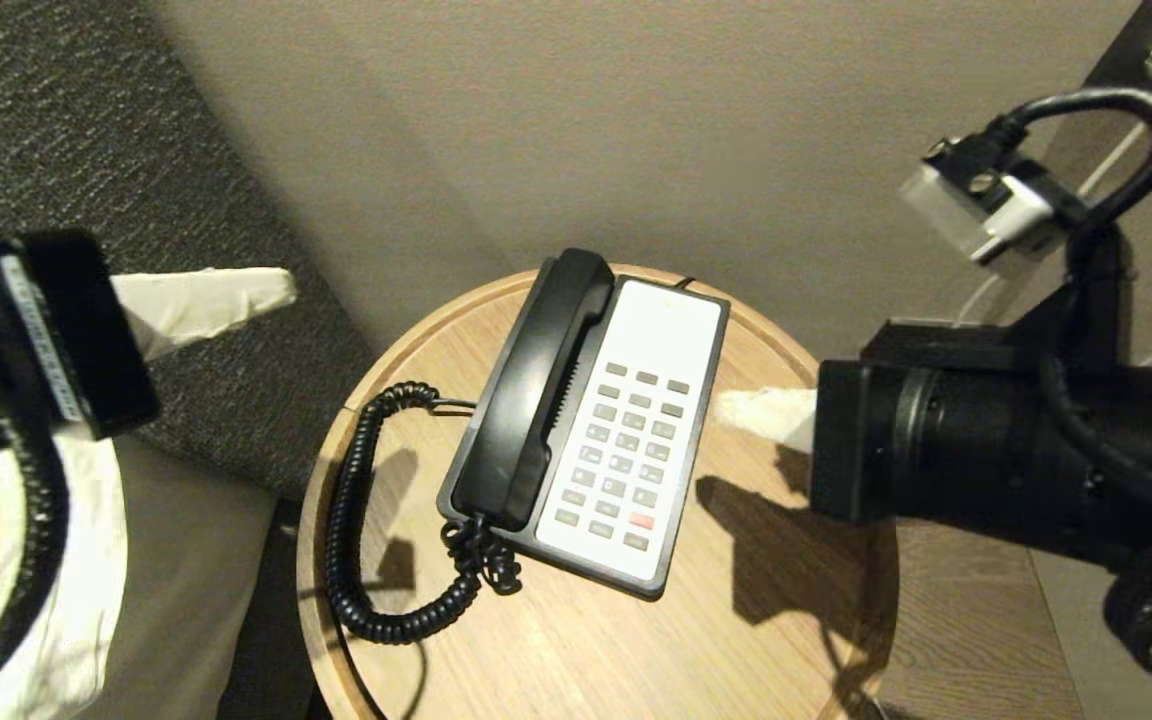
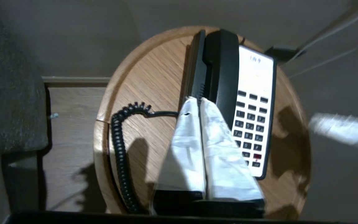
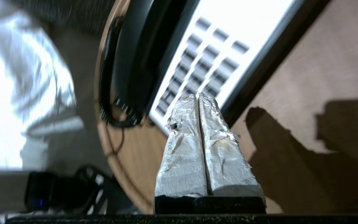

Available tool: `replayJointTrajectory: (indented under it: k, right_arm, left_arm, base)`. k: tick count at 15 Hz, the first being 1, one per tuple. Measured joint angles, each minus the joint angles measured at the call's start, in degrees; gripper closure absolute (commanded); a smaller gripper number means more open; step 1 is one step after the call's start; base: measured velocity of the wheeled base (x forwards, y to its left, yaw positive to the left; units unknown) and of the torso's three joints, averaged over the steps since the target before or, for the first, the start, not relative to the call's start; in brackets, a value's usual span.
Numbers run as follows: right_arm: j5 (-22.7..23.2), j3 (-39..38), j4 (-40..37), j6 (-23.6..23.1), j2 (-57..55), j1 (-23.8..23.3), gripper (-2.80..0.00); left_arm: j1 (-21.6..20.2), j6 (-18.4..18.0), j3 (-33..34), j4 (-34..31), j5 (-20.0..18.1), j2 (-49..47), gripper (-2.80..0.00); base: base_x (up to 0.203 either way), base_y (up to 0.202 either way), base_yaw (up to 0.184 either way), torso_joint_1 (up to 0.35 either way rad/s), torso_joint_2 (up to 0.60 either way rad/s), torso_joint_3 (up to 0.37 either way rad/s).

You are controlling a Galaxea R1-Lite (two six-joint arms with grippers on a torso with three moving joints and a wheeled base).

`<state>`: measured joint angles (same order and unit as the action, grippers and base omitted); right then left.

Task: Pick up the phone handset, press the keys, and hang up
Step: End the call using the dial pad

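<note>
On round table (image 1: 786, 620), phone handset (image 1: 536, 390) cradled, faceplate lettering unreadable, both jaws closed, empty.

Lighting is warm and kinda dim overall. Hard dark shadows are thrown across the round wooden table (image 1: 786, 620). Glare is blown out on the white faceplate (image 3: 247, 18) in the right wrist view, where heavy blur is smeared over everything beyond the wrapped fingers (image 3: 185, 149).

Round wooden side table (image 1: 786, 640), beige wall (image 1: 736, 120) — dark textured upholstery (image 1: 56, 120), wood floor (image 1: 966, 620)
</note>
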<state>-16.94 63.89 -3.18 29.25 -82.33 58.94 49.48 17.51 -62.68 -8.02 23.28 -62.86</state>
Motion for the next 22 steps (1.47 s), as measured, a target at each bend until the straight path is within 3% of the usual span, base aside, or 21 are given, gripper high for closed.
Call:
replayJointTrajectory:
  k: [5, 22]
  right_arm:
    - [0.01, -0.49, -0.50, 0.81, -4.47, 5.41, 0.00]
    - [-1.88, -2.07, -0.06, 0.09, -9.32, 3.64, 0.00]
  left_arm:
    - [-0.97, 0.74, 0.42, 0.00, -0.16, 4.63, 0.00]
    - [-1.21, 1.00, 0.58, -0.11, -0.22, 7.46, 0.00]
  base:
    - [0.000, 0.000, 0.000, 0.000, 0.00, 0.000]
    - [0.000, 0.000, 0.000, 0.000, 0.00, 0.000]
